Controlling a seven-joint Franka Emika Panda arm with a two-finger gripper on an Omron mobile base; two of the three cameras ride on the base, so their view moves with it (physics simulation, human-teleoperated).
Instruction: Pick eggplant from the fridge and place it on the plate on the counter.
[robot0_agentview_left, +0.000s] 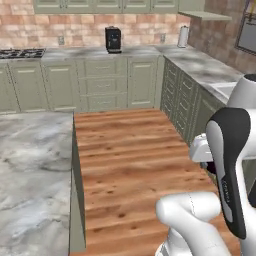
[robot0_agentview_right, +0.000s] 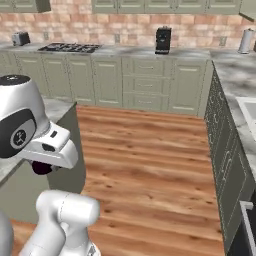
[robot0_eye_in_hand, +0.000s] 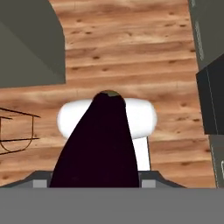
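A wood-plank floor is seen across the middle of both base views, bordered by the marbled counter that runs over sage-green drawers along the far brick wall and down the side at 3 o'clock in the left base view. A marble island top is seen at 8 o'clock in the left base view. On the far counter a black coffee machine is stood at 12 o'clock, with a white paper-towel roll at 1 o'clock and a gas hob at 11 o'clock in the right base view. The eggplant is seen in the hand view as a dark purple, tapering mass rising from 6 o'clock toward the centre, above the floor; a small part of it is also glimpsed under the white hand at 9 o'clock in the right base view. The gripper is clamped on the eggplant, its jaws seen on either side of the fruit in the hand view.
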